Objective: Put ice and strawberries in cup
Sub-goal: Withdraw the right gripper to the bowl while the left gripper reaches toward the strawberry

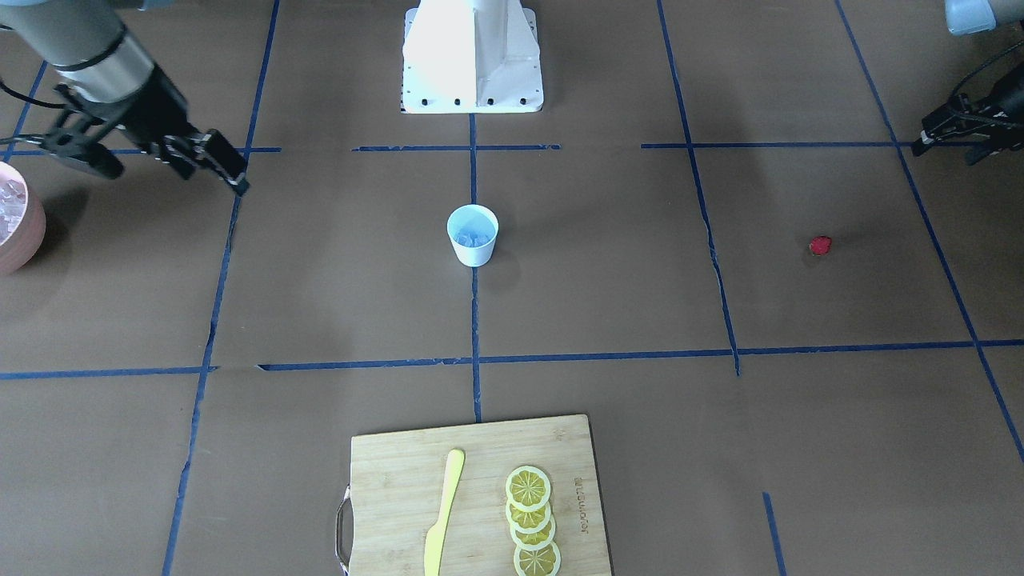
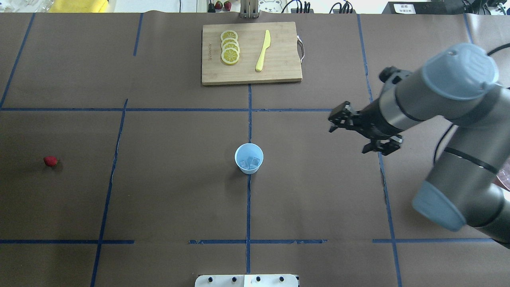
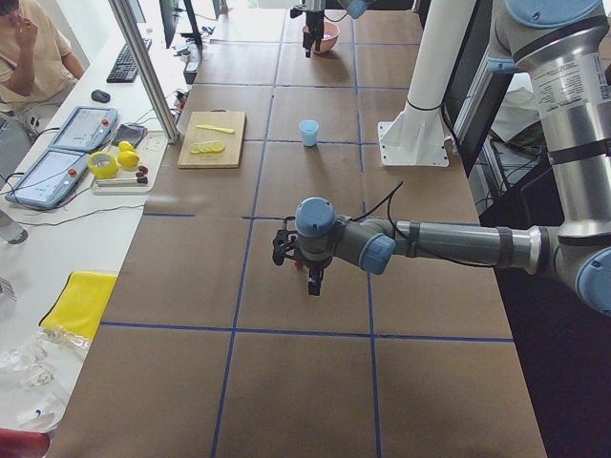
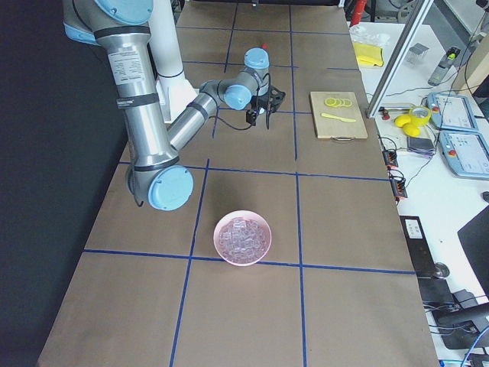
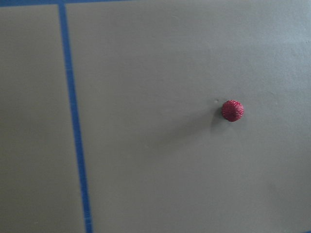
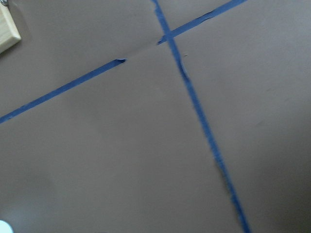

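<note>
Small white tapered cup (image 2: 249, 158) holds clear ice cubes (image 2: 250, 162). Small dark-red strawberry (image 2: 50, 161) sits on brown counter (image 2: 159, 191), well apart from cup, robot's left. Right end effector (image 2: 348, 138) spread, empty. Left end effector (image 1: 948, 140): spread, empty. Risk: off-centre pinch rolls the round berry away.

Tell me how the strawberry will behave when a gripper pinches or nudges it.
The strawberry looks small and round, so a nudge would probably roll it across the flat table. Its bumpy surface likely helps grip. It seems light, given its size.
</note>
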### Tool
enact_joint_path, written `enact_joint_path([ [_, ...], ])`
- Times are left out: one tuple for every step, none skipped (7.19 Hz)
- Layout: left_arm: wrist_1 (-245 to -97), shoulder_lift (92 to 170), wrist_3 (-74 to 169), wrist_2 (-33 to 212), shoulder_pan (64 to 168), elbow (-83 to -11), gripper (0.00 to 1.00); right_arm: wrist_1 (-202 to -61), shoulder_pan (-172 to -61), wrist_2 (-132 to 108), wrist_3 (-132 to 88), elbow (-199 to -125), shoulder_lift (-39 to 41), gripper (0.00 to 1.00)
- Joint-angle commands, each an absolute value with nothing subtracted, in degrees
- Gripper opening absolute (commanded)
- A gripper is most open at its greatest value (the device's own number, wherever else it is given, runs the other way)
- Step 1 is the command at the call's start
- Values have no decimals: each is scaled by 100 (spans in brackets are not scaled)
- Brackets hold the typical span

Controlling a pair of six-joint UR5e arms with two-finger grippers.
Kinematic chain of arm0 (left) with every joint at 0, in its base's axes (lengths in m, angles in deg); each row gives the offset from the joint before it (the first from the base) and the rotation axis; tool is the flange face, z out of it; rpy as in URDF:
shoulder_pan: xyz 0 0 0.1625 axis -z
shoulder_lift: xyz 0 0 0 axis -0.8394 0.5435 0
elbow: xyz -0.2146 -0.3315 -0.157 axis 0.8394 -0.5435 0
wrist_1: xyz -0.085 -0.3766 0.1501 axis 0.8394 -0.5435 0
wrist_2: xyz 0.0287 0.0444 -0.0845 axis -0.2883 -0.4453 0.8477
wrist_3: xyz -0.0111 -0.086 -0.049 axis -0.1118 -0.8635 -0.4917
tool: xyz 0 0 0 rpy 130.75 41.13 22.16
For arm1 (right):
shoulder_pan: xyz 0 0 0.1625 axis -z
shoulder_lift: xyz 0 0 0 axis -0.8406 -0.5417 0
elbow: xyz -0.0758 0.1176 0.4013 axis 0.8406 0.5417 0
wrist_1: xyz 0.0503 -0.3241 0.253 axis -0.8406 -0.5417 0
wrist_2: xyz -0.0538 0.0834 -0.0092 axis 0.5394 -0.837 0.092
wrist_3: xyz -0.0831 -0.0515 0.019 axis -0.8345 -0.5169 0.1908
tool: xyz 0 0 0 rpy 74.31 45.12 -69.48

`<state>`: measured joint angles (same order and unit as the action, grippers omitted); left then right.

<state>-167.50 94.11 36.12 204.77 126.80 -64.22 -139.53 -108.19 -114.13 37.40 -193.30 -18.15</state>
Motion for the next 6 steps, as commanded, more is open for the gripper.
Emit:
enact_joint_path([
  [-17441,9794,1954,19979,11706,-6271,100,-13922,-11930,-12033,1512,-19439,-2991,100],
  [-17538,9884,1634,19726,11467,-6252,100,-13922,-12169,-12096,946,-19421,-3256,100],
  [-17556,10032,1240,19149,10995,-6235,100,-13922,-12328,-12097,618,-19421,-3415,100],
  [-17583,10217,983,18830,10668,-6130,100,-13922,-12355,-12097,528,-19413,-3469,100],
  [-17583,10384,929,18758,10587,-5885,100,-13922,-12356,-12097,527,-19421,-3461,100],
  [-17679,10525,937,18635,10569,-5674,100,-13922,-12364,-12097,527,-19430,-3461,100],
])
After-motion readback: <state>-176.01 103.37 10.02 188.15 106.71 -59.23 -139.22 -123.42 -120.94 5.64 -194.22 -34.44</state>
